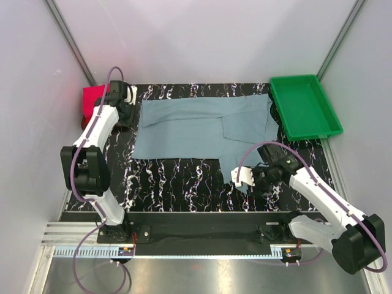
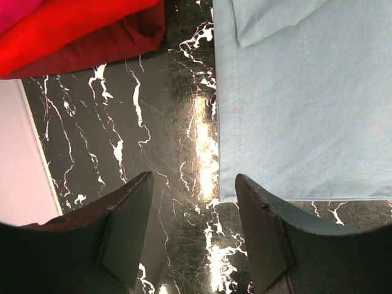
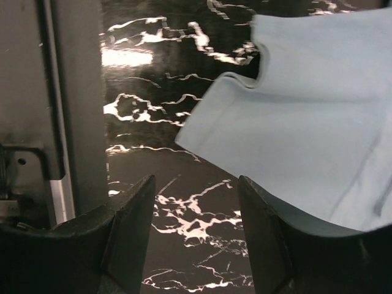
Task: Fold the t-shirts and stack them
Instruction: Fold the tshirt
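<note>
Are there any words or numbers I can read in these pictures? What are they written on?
No words, numbers or signs can be read anywhere.
On the grey-blue t-shirt: plain cloth, no print showing.
On the folded red shirt: nothing written.
On the green tray: no label showing.
On the small coloured parts at the arm bases: too small to read.
</note>
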